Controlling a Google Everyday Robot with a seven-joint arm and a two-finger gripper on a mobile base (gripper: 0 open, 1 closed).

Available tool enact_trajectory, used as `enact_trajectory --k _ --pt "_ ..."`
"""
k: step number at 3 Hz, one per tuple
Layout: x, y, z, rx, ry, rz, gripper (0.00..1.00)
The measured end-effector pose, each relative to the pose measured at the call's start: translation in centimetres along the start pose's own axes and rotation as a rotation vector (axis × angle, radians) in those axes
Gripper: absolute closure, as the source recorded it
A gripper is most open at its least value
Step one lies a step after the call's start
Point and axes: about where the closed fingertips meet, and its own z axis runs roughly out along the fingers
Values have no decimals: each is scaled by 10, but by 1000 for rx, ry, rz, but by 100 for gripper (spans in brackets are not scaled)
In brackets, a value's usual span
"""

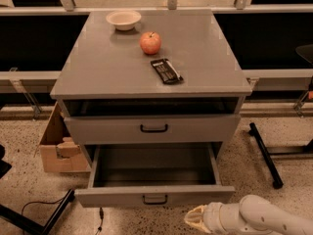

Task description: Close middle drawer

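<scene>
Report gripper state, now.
Gripper: at the bottom right of the view, just below the front of the open middle drawer. It is closed.
</scene>
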Motion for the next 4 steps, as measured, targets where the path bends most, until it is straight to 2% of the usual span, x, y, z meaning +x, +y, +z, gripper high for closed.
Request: enact_trajectory --k 1,2,3,4 --pt "0 0 0 0 0 0 100" --pt "0 -20 11 0 -40 -9 100" --pt "-3 -63 35 -32 -107 -36 100" --pt "-3 -63 35 -32 -107 -36 100"
